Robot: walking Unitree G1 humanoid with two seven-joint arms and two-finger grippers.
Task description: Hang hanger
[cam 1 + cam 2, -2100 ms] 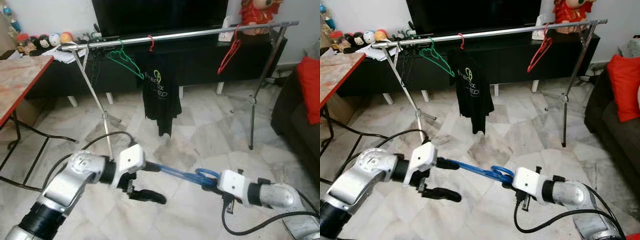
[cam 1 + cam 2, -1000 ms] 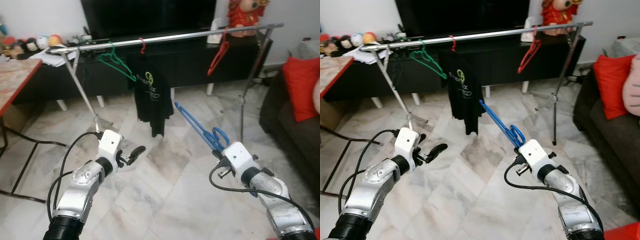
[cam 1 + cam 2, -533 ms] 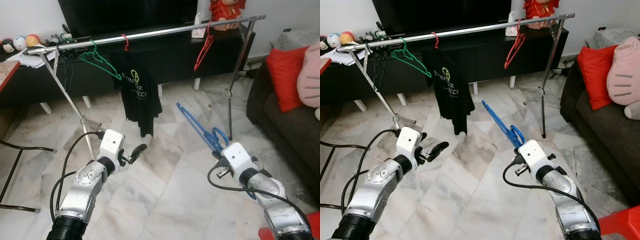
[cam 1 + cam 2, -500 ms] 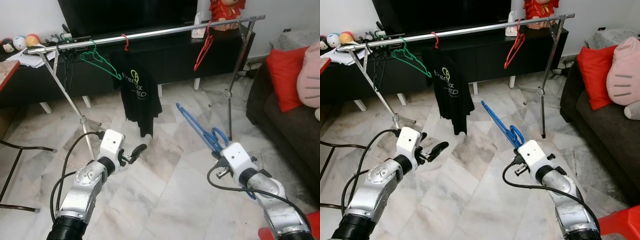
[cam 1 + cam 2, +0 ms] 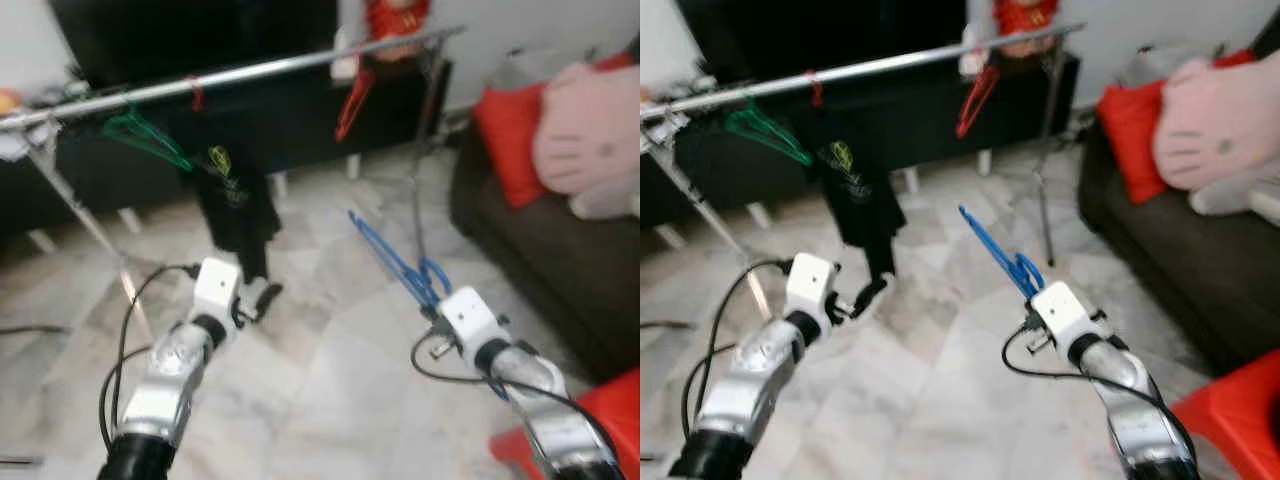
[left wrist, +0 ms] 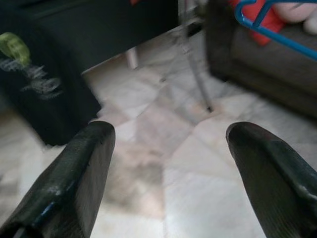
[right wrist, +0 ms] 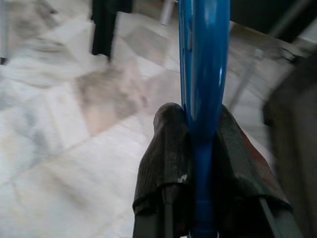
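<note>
Change since earlier: compared with half a second ago, the whole picture is sliding to the left and is getting blurred, so the camera is turning; both arms are keeping nearly the same pose.
Task's thing: the blue hanger (image 5: 392,262) is standing up from the right hand (image 5: 440,304) in the lower right of the frame, pointing toward the upper centre, well apart from the rail (image 5: 230,75).
Why held so: I judge the hanger is being carried raised so that it can reach the rail later; its hook end is sitting just above the hand.
Right hand: it is pinching the blue hanger; in the right wrist view the two black fingers (image 7: 166,148) are pressing on both sides of the blue bar.
Left hand: the left hand (image 5: 262,298) is in the lower left of the frame, spread wide and holding nothing; the floor (image 6: 198,163) is showing between its fingers.
On the rail: a green hanger (image 5: 140,135), a black shirt (image 5: 228,200) and a red hanger (image 5: 352,100) are hanging already.
Progress: the hanging step is not yet done.
</note>
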